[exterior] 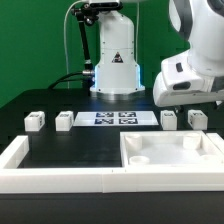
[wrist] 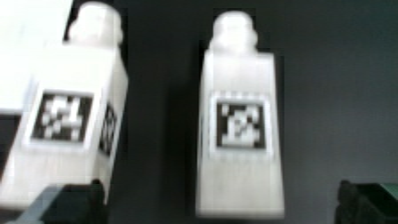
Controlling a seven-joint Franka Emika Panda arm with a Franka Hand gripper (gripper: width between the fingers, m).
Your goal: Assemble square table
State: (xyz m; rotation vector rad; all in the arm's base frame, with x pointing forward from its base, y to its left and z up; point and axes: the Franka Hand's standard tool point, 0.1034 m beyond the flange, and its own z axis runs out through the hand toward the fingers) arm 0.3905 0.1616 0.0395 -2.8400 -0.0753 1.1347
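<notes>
Four legs are sitting in one row across the black desk, two on the exterior view's left of the marker board and two on its right. All four are resting apart from one another. The tabletop is lying rim-up at the near edge of the desk on the exterior view's right, in front of the right pair of legs and clear of them. A white rail is bordering the near and left edges of the desk.

The arm is hanging over the right pair of legs.

In the wrist view, two legs are lying side by side with a dark gap between them, each showing a black-white tag on its upper face. One leg is sitting centred under the tool; the other is lying beside it, outside the tool. The tool is standing spread wide and is gripping nothing. Its dark fingertips are showing on either side of the centred leg, and neither appears to be touching it.
</notes>
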